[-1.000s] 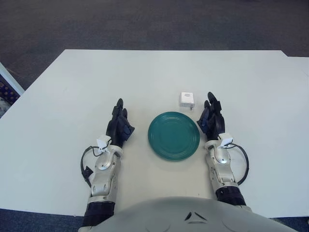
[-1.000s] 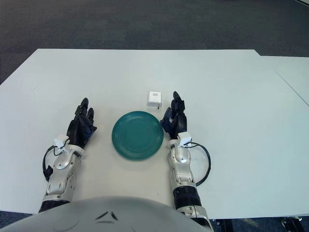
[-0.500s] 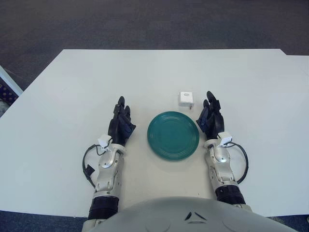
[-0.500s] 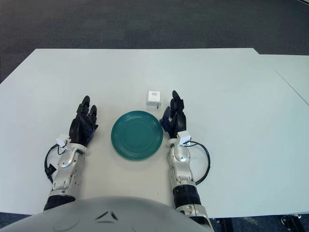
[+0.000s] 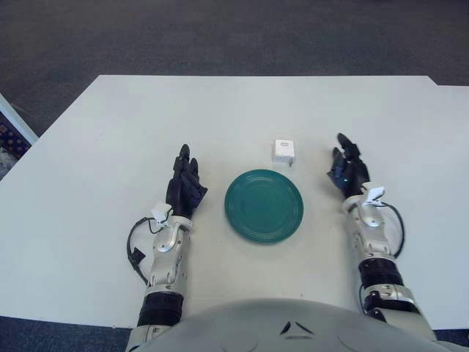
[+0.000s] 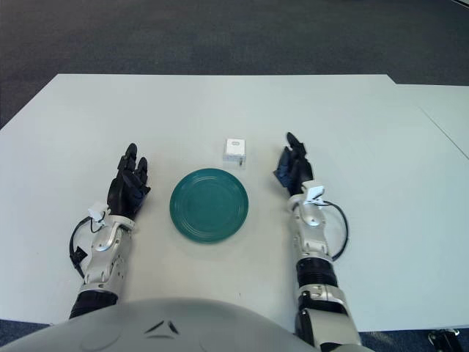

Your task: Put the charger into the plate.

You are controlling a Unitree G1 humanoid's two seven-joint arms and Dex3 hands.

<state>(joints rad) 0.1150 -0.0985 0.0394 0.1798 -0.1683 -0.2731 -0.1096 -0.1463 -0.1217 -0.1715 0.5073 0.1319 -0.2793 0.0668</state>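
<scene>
A small white charger (image 5: 283, 152) lies on the white table just beyond the far right rim of the round teal plate (image 5: 264, 205). My right hand (image 5: 346, 171) hovers to the right of the charger and the plate, apart from both, its dark fingers spread and holding nothing. My left hand (image 5: 185, 187) shows to the left of the plate, fingers extended, holding nothing. The plate has nothing in it.
The white table (image 5: 146, 117) stretches wide around the plate. Dark carpet lies beyond its far edge. A second table edge (image 6: 447, 125) shows at the far right.
My right hand has swung out to the right, away from the plate's rim, and slightly forward. The left hand edged a little toward the plate. The charger has not moved.
</scene>
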